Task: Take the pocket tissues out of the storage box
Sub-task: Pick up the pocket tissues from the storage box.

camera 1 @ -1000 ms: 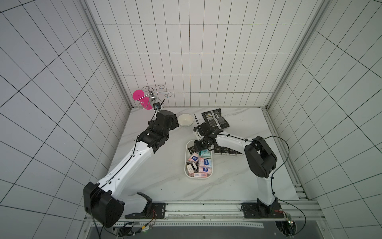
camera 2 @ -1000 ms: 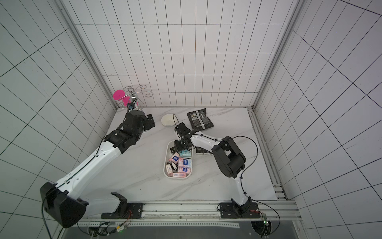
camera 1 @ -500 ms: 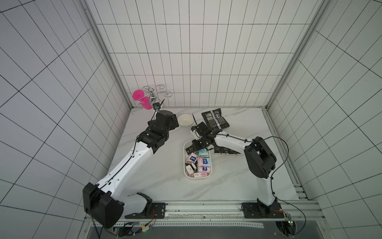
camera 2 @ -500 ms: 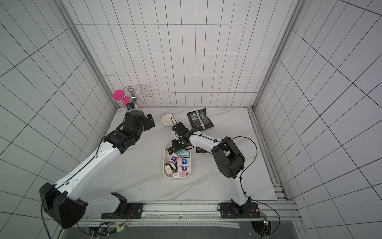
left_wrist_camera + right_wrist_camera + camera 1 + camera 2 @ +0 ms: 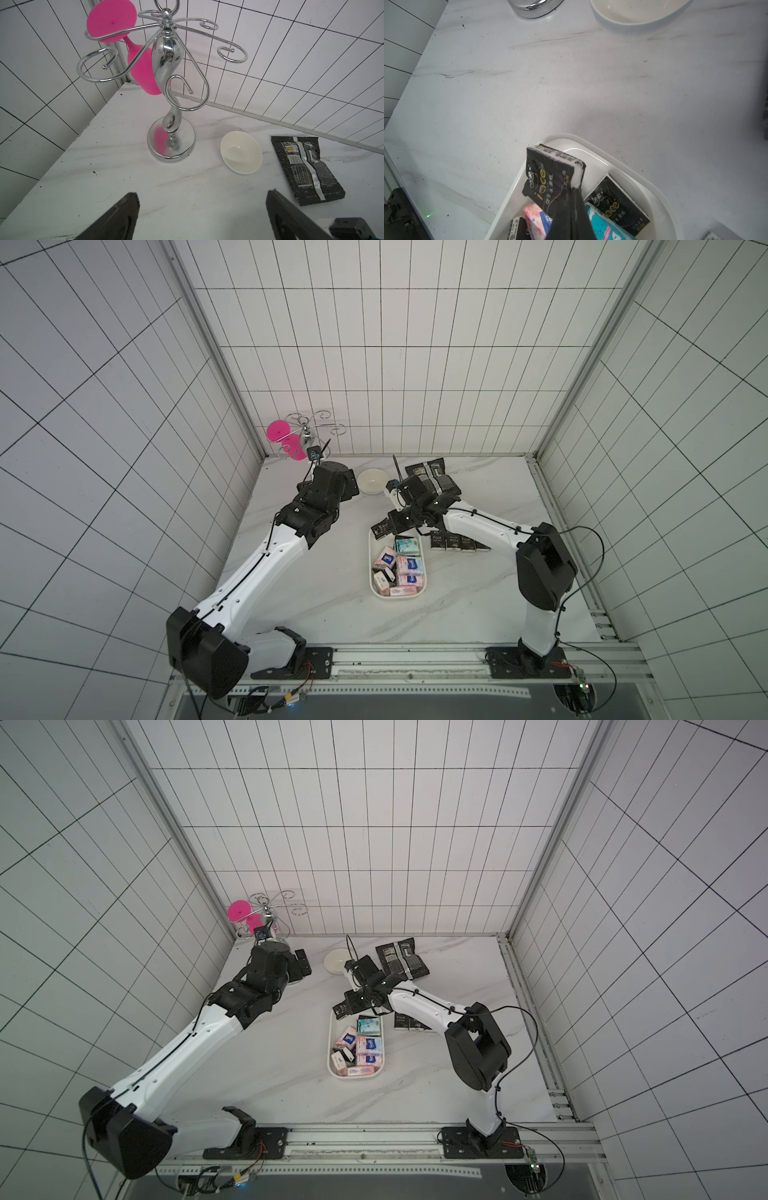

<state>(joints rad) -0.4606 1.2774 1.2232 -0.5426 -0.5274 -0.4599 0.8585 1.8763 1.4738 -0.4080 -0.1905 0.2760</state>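
Marble tabletop (image 5: 324,614) | mid-frame we see the storage box (image 5: 398,596) holding pink, teal and black pocket tissues (image 5: 409,566) | right gripper (image 5: 570,193) pinching one black Face packet (image 5: 550,172) above the box's upper end | left of it, left gripper (image 5: 202,194) spread wide near white bowl (image 5: 372,481)

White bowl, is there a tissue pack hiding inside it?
No, the white bowl is empty inside, sitting between the shiny rack and the black pouch.

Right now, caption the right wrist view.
Right gripper shut on a black tissue packet over the storage box.
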